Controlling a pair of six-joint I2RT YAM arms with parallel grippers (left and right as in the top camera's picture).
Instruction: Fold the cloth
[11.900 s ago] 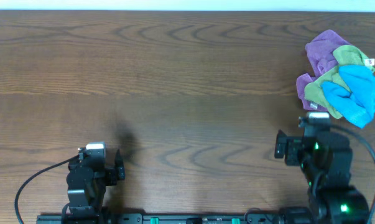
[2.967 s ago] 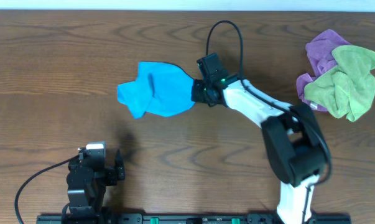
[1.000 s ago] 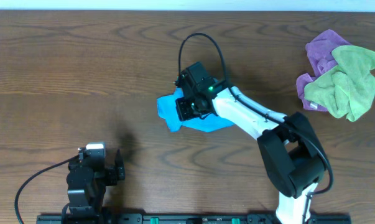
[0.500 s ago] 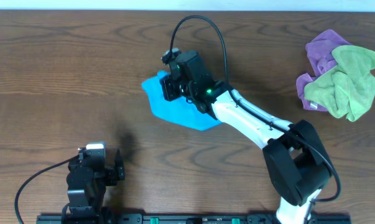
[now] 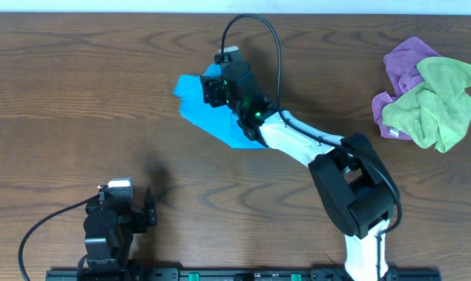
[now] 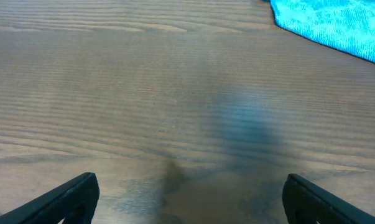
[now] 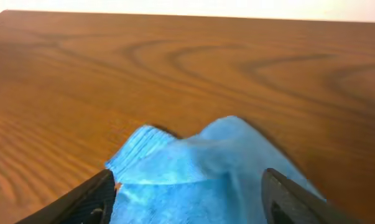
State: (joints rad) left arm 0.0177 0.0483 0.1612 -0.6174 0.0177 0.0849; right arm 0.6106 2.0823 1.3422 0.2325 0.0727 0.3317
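Note:
The blue cloth (image 5: 208,113) lies crumpled on the wooden table left of centre, toward the back. My right gripper (image 5: 210,88) is stretched out over the cloth's far edge. In the right wrist view the right gripper (image 7: 187,180) is open, its jaws wide apart, with the blue cloth (image 7: 199,171) bunched below and between them. My left gripper (image 5: 131,204) rests at the front left, well away from the cloth. In the left wrist view the left gripper (image 6: 190,193) is open and empty over bare wood, and the cloth's edge (image 6: 336,25) shows at the top right.
A pile of purple and green cloths (image 5: 426,94) lies at the right edge of the table. The right arm's black cable (image 5: 255,31) loops above the arm. Bare wood (image 5: 79,94) lies left of the cloth.
The right arm took the blue cloth off the pile at the right and carried it to the table's middle. In the last second it moved back and left, dragging the cloth along.

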